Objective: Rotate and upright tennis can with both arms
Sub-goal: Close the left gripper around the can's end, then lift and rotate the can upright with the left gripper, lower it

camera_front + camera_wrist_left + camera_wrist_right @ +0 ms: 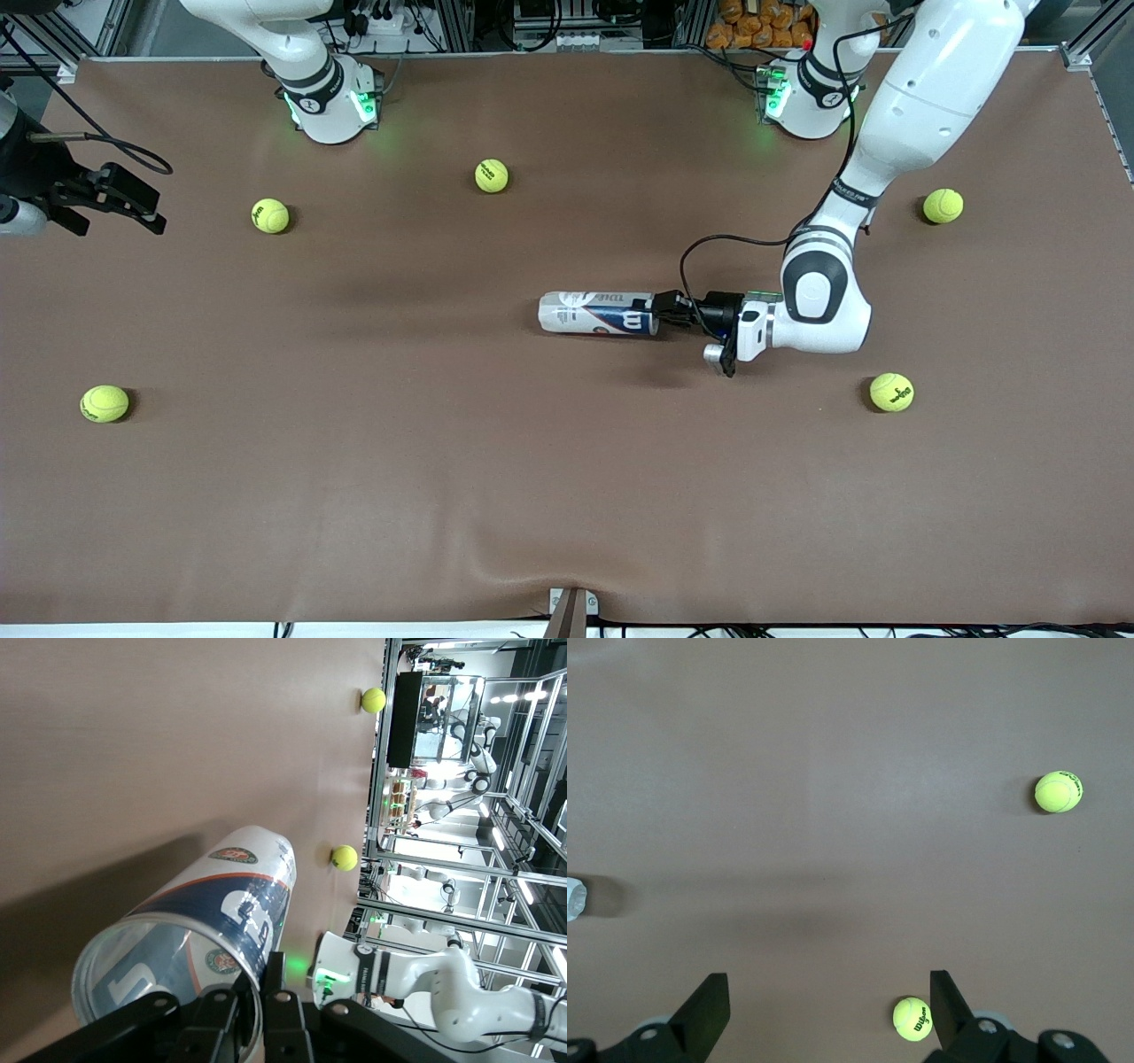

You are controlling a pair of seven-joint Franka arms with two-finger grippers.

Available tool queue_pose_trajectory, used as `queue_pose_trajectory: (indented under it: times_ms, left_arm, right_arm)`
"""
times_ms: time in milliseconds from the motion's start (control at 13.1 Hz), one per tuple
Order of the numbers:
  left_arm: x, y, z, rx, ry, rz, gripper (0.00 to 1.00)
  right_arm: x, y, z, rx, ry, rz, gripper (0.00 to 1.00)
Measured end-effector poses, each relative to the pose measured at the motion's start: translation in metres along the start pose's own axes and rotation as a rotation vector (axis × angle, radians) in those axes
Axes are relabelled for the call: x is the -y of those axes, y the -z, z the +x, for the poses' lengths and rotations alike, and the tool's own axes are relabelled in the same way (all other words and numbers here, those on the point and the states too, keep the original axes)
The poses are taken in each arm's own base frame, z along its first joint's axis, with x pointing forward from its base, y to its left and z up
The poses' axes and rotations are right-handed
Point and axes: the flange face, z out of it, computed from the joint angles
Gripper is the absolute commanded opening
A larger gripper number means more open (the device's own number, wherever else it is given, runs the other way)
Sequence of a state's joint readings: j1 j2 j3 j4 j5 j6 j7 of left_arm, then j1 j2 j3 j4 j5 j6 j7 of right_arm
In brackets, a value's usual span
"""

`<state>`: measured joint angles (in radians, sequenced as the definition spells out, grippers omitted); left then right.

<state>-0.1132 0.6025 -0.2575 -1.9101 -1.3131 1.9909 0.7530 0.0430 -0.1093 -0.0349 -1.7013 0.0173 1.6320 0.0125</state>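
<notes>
The tennis can [598, 313] lies on its side near the middle of the table, with a white and dark blue label. Its open rim points toward the left arm's end. My left gripper [666, 312] is shut on that rim, one finger inside the can and one outside. The left wrist view shows the can [204, 921] close up with the left gripper [261, 997] pinching the rim. My right gripper [149, 208] is open and empty over the right arm's end of the table, well apart from the can. Its spread fingers [709, 1010] frame a tennis ball in the right wrist view.
Several yellow-green tennis balls lie scattered on the brown table: one [270, 215] close to the right gripper, one [492, 175] near the right arm's base, one [891, 392] beside the left arm's wrist. The ball [912, 1019] shows between the right fingers.
</notes>
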Motion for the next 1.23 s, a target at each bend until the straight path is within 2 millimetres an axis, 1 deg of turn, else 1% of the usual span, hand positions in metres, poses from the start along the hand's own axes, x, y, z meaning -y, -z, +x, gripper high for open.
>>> queue_pose_trajectory:
  times_ms: [153, 306, 383, 613, 766, 919, 996, 1073, 1226]
  left_arm:
    - [-0.029, -0.007, 0.003, 0.012, 0.041, -0.003, 0.00]
    - [-0.064, -0.010, 0.005, 0.040, 0.091, 0.040, 0.00]
    - [-0.084, -0.007, 0.006, 0.050, 0.112, 0.077, 0.00]
    - [-0.143, 0.010, 0.009, 0.054, 0.154, 0.227, 0.00]
    - [-0.179, 0.005, 0.006, 0.056, 0.179, 0.340, 0.00]
    - [-0.217, -0.010, 0.005, 0.040, 0.213, 0.488, 0.00]
    - [-0.238, -0.021, 0.002, 0.017, 0.243, 0.559, 0.00]
    - [-0.259, -0.035, -0.002, -0.016, 0.271, 0.634, 0.00]
    - [-0.301, -0.068, -0.020, -0.072, 0.298, 0.783, 0.00]
  right_arm:
    - [0.000, 0.000, 0.000, 0.000, 0.000, 0.000, 1.00]
    - [0.000, 0.000, 0.000, 0.000, 0.000, 0.000, 1.00]
    - [0.000, 0.000, 0.000, 0.000, 0.000, 0.000, 1.00]
    - [0.000, 0.000, 0.000, -0.002, 0.000, 0.000, 1.00]
    - [0.000, 0.000, 0.000, -0.002, 0.000, 0.000, 1.00]
    - [0.000, 0.000, 0.000, -0.003, 0.000, 0.000, 1.00]
    - [0.000, 0.000, 0.000, -0.004, 0.000, 0.000, 1.00]
    - [0.000, 0.000, 0.000, -0.004, 0.000, 0.000, 1.00]
    - [0.000, 0.000, 0.001, -0.005, 0.000, 0.000, 1.00]
